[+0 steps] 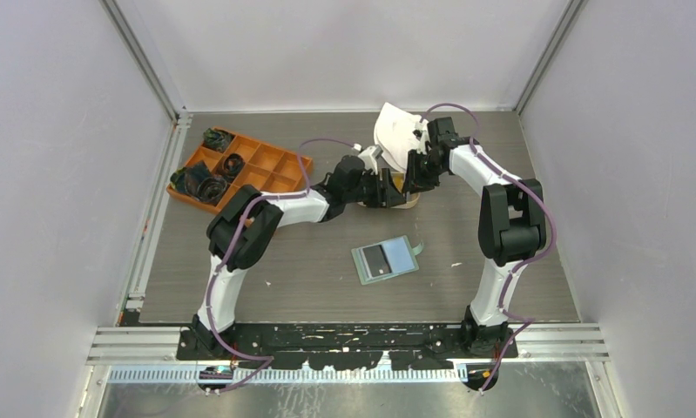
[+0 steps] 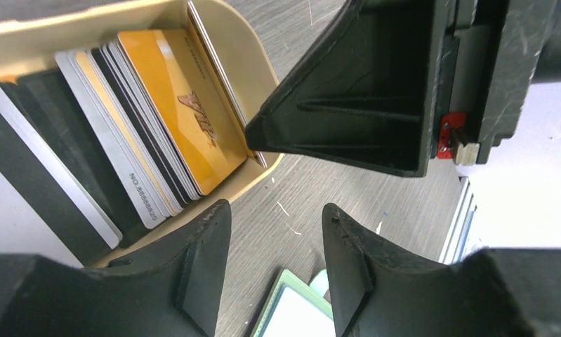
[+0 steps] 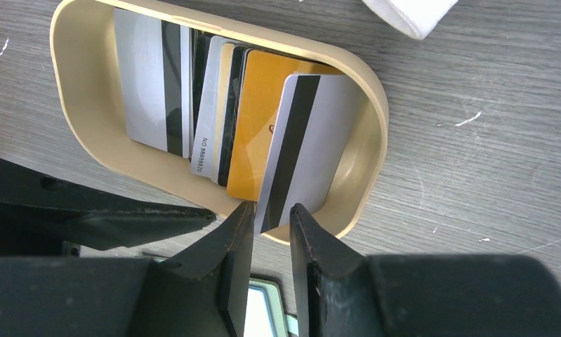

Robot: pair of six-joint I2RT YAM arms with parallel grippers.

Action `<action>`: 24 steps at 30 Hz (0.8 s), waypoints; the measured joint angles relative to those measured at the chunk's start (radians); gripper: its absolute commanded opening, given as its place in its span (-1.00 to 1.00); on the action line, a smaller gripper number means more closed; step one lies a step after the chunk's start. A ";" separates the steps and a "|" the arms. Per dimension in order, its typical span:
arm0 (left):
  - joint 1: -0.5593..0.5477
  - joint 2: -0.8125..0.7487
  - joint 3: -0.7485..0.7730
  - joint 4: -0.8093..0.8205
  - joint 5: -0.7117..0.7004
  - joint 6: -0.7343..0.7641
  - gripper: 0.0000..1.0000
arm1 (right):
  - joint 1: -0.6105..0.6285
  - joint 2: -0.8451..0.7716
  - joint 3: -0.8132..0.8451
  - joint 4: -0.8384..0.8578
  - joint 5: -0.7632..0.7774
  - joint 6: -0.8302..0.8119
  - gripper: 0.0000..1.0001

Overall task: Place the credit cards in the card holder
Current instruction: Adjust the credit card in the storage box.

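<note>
Your right gripper (image 3: 267,228) has its fingers drawn close together. Only the near corner of a grey card with a black stripe (image 3: 312,133) sits in the slot between them. I cannot tell whether the pads are actually pinching it. The rest of that card leans away from the fingertips, across a gold card (image 3: 253,119) and against the far end of the tan tray (image 3: 74,91).

A corner hold is the weak spot. If you lift on it, the card is likely to pivot or slip back into the tray. It also overlaps the gold card, so friction could drag that one up too.

The other credit cards (image 2: 137,119) stand fanned on edge beyond the fingertips and could topple if the tray is nudged.

Your left gripper (image 2: 270,263) is open and holds nothing. Its fingers hang over bare table just outside the tray's rim. The right finger (image 2: 354,98) crosses just ahead of them, so any sideways correction risks the two grippers knocking together or shoving the tray.

The card holder (image 1: 386,259) lies unfolded on the table, behind both sets of fingers and towards the arm bases. That makes for a long carry on a doubtful grip.
</note>
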 measured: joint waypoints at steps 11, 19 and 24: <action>0.026 0.000 0.045 -0.008 0.001 0.006 0.06 | 0.000 0.009 0.000 0.000 -0.003 0.001 -0.38; 0.032 0.082 0.137 -0.011 -0.008 -0.039 0.15 | -0.008 0.013 0.000 0.000 -0.010 0.005 -0.38; 0.037 0.151 0.188 -0.010 -0.018 -0.097 0.15 | -0.019 0.014 0.000 0.000 0.001 0.003 -0.38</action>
